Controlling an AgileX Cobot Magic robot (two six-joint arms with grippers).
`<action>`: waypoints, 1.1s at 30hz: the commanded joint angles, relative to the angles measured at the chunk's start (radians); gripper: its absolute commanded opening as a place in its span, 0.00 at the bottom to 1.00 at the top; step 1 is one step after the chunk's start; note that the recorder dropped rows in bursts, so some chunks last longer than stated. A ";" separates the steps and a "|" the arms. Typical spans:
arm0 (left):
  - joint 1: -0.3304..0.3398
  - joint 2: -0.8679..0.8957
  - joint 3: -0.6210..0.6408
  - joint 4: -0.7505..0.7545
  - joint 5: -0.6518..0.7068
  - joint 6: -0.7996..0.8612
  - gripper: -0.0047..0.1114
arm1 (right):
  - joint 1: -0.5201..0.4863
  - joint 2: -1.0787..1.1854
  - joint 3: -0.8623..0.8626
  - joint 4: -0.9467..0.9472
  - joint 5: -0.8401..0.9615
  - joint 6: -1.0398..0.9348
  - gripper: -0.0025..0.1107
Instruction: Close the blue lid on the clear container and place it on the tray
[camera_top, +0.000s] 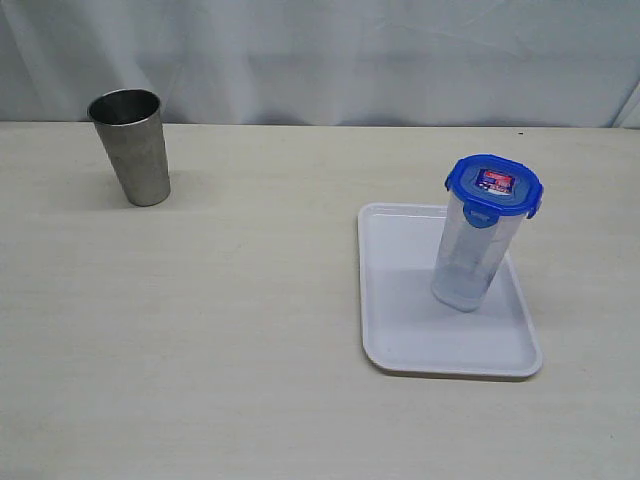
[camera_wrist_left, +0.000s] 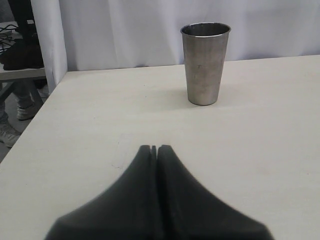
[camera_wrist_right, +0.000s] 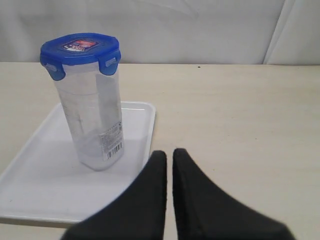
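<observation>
The clear container (camera_top: 470, 255) stands upright on the white tray (camera_top: 400, 310), with the blue lid (camera_top: 494, 186) sitting on its top. The right wrist view shows the same container (camera_wrist_right: 95, 120), lid (camera_wrist_right: 80, 50) and tray (camera_wrist_right: 40, 185). My right gripper (camera_wrist_right: 169, 154) is shut and empty, hanging back from the tray's edge, apart from the container. My left gripper (camera_wrist_left: 155, 148) is shut and empty above bare table. Neither gripper shows in the exterior view.
A shiny steel cup (camera_top: 132, 146) stands upright at the far left of the table, also ahead of the left gripper as the cup (camera_wrist_left: 205, 62). A pale curtain hangs behind the table. The table's left edge (camera_wrist_left: 35, 125) drops off beside the left gripper.
</observation>
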 joint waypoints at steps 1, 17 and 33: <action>0.001 -0.004 0.003 -0.002 -0.006 0.000 0.04 | -0.006 -0.005 0.002 -0.021 0.008 -0.025 0.06; 0.001 -0.004 0.003 -0.002 -0.006 0.000 0.04 | -0.006 -0.005 0.002 -0.021 0.008 -0.075 0.06; 0.001 -0.004 0.003 -0.002 -0.006 0.000 0.04 | -0.006 -0.005 0.002 -0.008 0.008 -0.064 0.06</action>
